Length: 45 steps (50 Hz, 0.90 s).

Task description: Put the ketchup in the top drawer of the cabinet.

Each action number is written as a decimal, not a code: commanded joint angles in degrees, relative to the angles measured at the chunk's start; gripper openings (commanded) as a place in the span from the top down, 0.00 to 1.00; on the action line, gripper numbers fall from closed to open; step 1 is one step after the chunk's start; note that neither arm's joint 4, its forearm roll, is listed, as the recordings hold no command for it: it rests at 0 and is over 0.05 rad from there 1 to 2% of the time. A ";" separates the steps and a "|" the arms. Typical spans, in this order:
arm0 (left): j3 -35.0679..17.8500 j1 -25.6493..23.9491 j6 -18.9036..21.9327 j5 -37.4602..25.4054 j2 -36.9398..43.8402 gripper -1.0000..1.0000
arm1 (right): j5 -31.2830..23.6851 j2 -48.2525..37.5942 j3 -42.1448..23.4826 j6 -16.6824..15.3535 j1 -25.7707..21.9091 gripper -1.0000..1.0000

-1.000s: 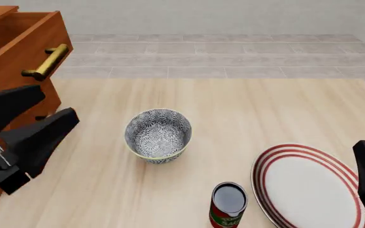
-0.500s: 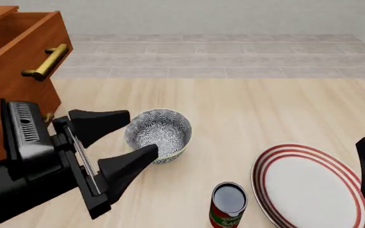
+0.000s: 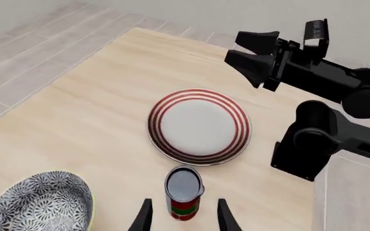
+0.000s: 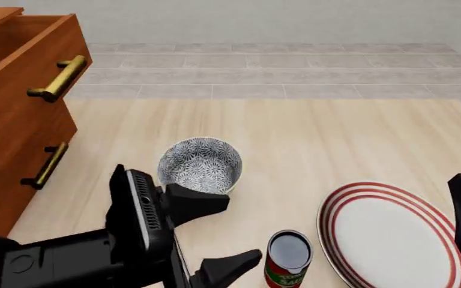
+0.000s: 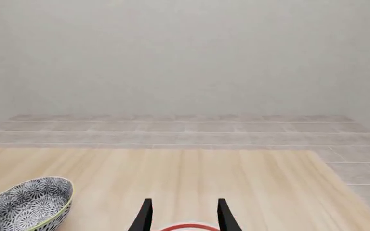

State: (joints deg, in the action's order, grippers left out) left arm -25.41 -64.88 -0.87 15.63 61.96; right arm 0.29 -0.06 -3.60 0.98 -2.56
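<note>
The ketchup (image 4: 288,258) is a small red can with a dark glossy top, upright on the table near the front edge, left of the plate. My left gripper (image 4: 245,230) is open and empty, its fingers pointing at the can from the left, just short of it. In the left wrist view the ketchup (image 3: 183,192) stands just beyond the two fingertips (image 3: 145,216). The cabinet (image 4: 6,150) stands at the far left with its top drawer (image 4: 30,54) pulled out. My right gripper (image 5: 183,211) is open and empty over the plate, at the right edge of the front view.
A grey patterned bowl (image 4: 200,168) stands behind the left gripper. A white plate with red rings (image 4: 391,237) lies right of the can. The lower drawer's brass handle (image 4: 46,165) shows on the cabinet front. The right arm (image 3: 320,82) crosses the left wrist view.
My left arm has swung from beside the cabinet to the right and toward the front edge, past the bowl, stopping open just left of the ketchup. The right gripper has stayed put.
</note>
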 commanded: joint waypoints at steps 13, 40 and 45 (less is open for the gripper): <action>-2.74 -2.46 -0.63 1.29 12.05 0.00 | 0.00 0.01 0.13 -0.15 -1.15 0.00; -5.16 -1.38 2.12 3.75 21.97 0.00 | 0.41 0.00 0.60 0.05 -2.11 0.00; -5.90 -0.82 2.05 3.49 23.23 0.00 | 0.69 0.00 0.74 0.06 -2.21 0.00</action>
State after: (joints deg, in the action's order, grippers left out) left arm -30.29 -66.22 0.87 18.67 82.14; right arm 0.56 -0.06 -3.20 0.99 -4.55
